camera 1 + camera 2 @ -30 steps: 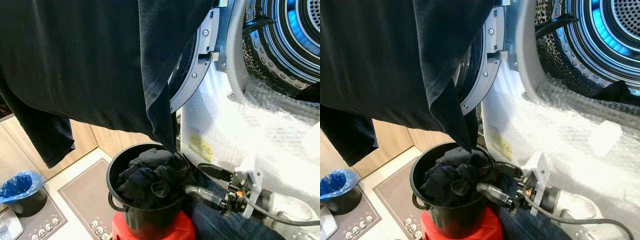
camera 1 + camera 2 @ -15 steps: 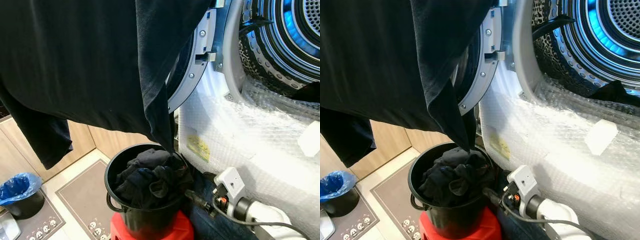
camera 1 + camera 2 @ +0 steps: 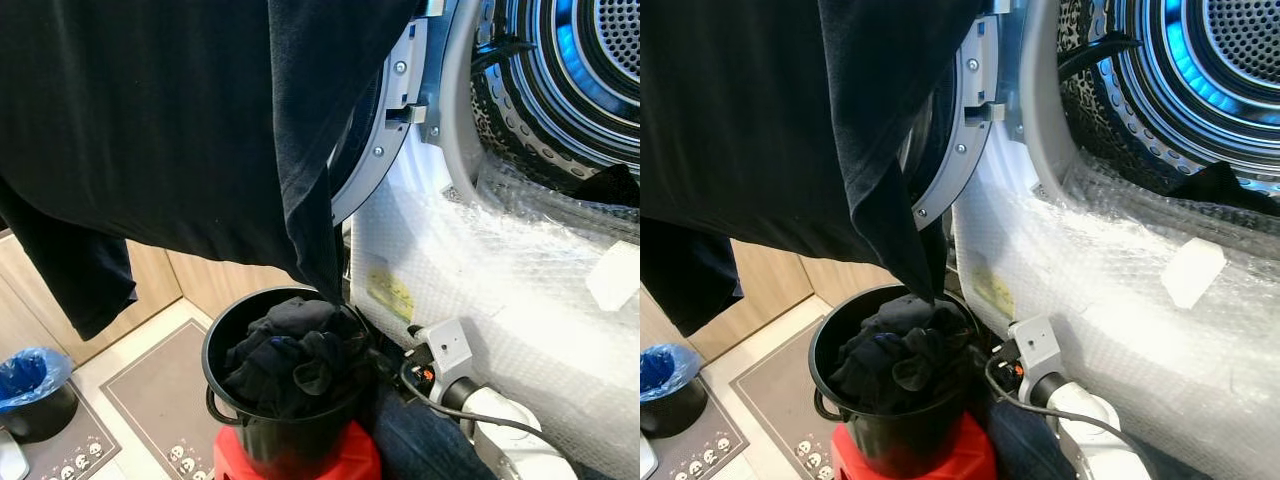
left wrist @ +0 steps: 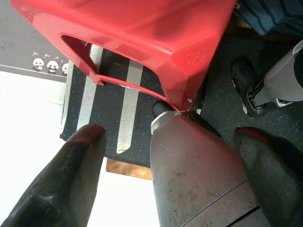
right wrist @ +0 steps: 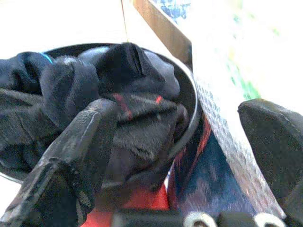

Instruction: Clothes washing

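Right gripper [image 5: 184,142], fingers spread wide and empty, points at round black plastic bucket [image 3: 890,440] of dark clothes [image 5: 94,104] (slightly blurred); left gripper [image 4: 170,156] parted beneath red plastic stool [image 4: 142,33].

No legible words, brands or numbers anywhere. Yellow sticker [image 3: 390,294] on the bubble-wrapped washer front [image 3: 520,300], at about 2 o'clock from the black bucket [image 3: 280,440], print too blurred to read. Small panda figures [image 4: 49,64] along the floor mat [image 4: 33,38] edge, unlettered.
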`<state>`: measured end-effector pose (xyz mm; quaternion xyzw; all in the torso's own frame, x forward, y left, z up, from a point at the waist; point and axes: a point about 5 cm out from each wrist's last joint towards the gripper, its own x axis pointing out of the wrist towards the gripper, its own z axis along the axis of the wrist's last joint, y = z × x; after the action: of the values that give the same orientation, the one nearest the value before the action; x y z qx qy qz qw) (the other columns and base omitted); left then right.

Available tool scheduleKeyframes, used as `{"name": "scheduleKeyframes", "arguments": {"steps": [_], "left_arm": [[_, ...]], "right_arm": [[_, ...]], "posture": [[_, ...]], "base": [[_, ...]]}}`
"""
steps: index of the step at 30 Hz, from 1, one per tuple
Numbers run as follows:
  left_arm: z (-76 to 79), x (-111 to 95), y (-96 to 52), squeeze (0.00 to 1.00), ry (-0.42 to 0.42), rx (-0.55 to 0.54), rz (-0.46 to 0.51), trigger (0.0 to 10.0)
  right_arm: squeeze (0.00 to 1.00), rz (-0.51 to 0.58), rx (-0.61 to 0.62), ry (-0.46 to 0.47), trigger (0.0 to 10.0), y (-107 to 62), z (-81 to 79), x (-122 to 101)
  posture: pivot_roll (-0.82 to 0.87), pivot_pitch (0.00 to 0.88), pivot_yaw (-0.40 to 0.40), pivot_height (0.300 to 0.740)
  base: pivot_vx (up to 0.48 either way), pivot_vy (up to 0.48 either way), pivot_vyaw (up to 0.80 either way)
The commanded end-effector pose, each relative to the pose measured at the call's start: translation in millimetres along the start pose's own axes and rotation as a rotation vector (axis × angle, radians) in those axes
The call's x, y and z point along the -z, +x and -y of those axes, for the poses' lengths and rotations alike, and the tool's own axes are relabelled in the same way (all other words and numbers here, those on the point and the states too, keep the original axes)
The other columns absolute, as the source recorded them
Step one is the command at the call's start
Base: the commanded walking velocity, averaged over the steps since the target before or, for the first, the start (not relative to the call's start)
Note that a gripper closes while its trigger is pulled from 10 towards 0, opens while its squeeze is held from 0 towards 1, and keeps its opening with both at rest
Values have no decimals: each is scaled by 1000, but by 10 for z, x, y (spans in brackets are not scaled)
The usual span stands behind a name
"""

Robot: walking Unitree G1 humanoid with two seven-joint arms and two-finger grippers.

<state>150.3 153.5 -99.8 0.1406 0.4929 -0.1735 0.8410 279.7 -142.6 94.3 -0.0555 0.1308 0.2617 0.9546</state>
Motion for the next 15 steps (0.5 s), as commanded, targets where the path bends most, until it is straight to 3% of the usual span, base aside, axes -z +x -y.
{"name": "scheduleKeyframes", "arguments": {"steps": [1,3,8,10,15], "left_arm": [[8,275,-52,0,9,3,-99,10000],[46,271,-46,0,11,8,-97,10000],[75,250,-37,0,12,12,-94,10000],[128,129,-1,0,16,20,-77,10000],[102,69,10,0,17,20,-69,10000]], "right_arm": [[0,55,-74,-7,10000,8,-117,-106],[0,73,-183,-5,10000,-31,-248,-113],[0,77,-190,3,10000,-32,-269,-120],[0,93,-212,12,10000,1,-388,-165],[0,98,-166,16,10000,93,-492,-196]], "posture": [[-128,0,30,740],[-128,0,30,740],[-129,0,30,740],[-131,0,30,740],[-130,0,30,740]], "base": [[0,0,0],[0,0,0],[0,0,0],[0,0,0],[0,0,0]]}}
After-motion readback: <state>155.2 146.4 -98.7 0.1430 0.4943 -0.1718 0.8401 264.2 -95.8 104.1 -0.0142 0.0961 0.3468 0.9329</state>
